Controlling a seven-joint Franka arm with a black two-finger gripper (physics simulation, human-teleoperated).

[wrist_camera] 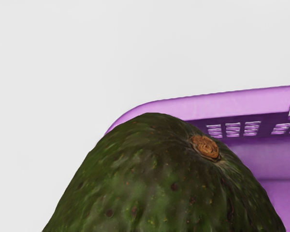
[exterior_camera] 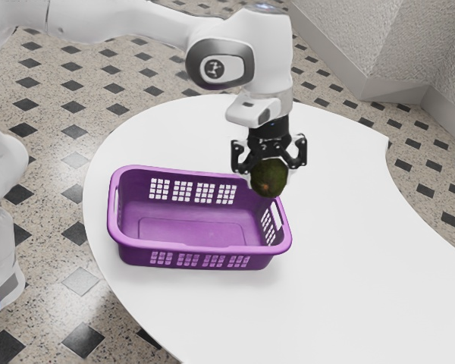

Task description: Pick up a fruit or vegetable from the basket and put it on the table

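- Your gripper (exterior_camera: 270, 174) has the avocado (exterior_camera: 271, 182) clamped.
- Dark green, bumpy skin, darker specks; round brown stem scar (wrist_camera: 205, 147).
- Exterior view: you have it by the purple basket's (exterior_camera: 189, 246) two o'clock corner.

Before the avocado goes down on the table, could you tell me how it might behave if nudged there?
The avocado would probably roll, given its rounded sides. Its bumpy skin suggests it may not be very slippery, and its plump, full shape makes me expect something fairly firm rather than floppy.
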